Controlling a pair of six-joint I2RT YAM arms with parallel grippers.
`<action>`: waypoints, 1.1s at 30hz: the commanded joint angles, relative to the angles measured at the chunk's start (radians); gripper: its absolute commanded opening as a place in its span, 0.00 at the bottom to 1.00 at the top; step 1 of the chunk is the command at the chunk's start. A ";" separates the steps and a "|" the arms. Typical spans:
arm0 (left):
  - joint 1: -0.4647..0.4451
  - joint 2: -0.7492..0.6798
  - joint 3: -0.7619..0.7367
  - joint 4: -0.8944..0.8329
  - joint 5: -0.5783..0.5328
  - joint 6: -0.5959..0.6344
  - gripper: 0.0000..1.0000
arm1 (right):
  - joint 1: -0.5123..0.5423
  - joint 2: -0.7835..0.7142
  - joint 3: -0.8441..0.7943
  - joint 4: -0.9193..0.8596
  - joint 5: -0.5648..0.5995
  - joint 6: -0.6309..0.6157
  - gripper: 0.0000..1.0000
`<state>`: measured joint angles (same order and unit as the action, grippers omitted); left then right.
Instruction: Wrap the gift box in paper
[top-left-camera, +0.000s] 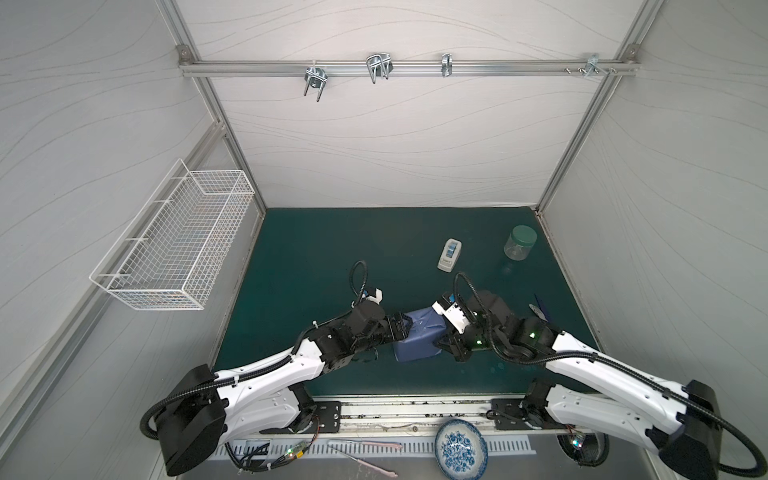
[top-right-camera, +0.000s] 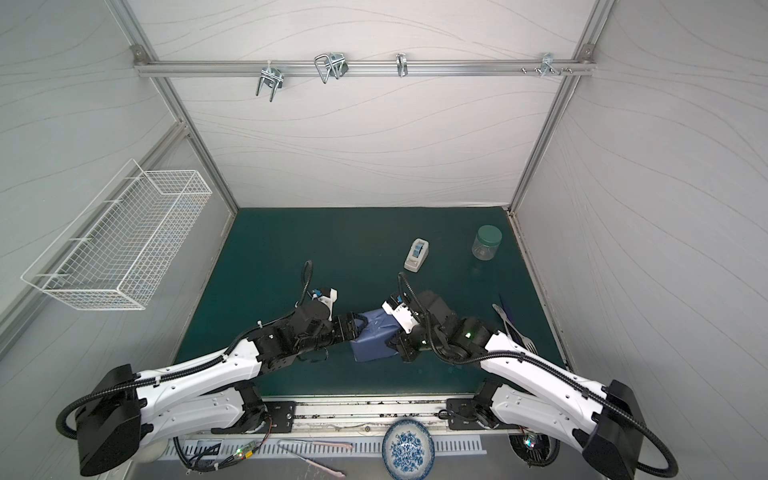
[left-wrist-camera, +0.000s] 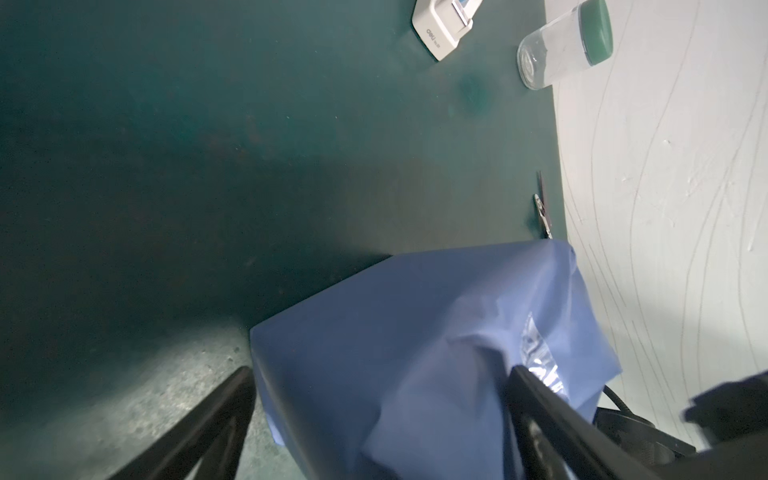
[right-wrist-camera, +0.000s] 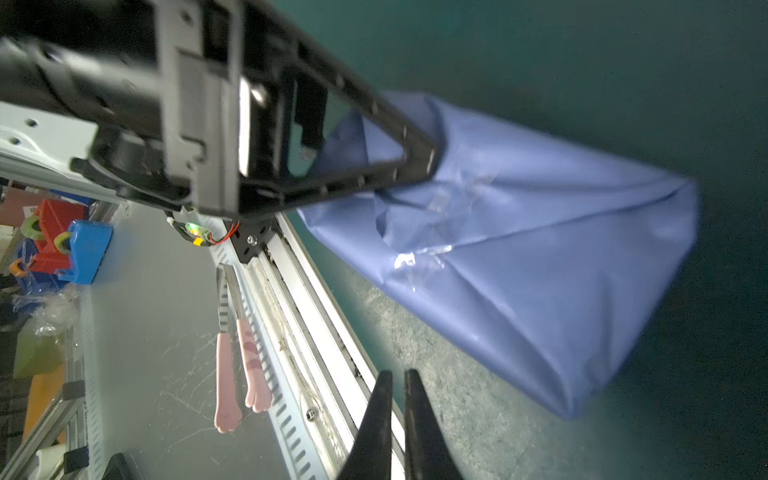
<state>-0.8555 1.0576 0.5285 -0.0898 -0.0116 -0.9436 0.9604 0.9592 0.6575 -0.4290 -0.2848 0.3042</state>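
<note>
Smooth, faintly sheened blue paper (right-wrist-camera: 540, 257) — clear glossy tape (right-wrist-camera: 424, 251) — on a matt green mat (top-left-camera: 332, 257)

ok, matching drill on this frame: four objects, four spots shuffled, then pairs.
1 tape dispenser
2 green-lidded jar
3 wire basket
4 blue-patterned bowl

A hung on the left wall
B on the grey ledge, off the mat
C on the mat, by the right wall
D on the mat, behind the wrapped gift box

Pairs: 1-D, 2-C, 3-A, 4-B
</note>
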 joint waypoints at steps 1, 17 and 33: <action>0.024 -0.007 0.081 -0.071 -0.027 0.069 0.98 | 0.043 0.051 -0.014 0.109 -0.002 0.047 0.11; 0.305 -0.230 0.184 -0.255 0.057 0.192 0.99 | -0.066 0.336 0.159 0.280 0.146 0.092 0.10; 0.413 -0.321 -0.056 0.145 -0.694 0.782 0.99 | -0.448 0.218 0.033 0.389 0.761 -0.187 0.78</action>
<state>-0.4793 0.7052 0.4919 -0.1699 -0.4004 -0.4530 0.5720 1.1526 0.7799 -0.1318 0.1902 0.2405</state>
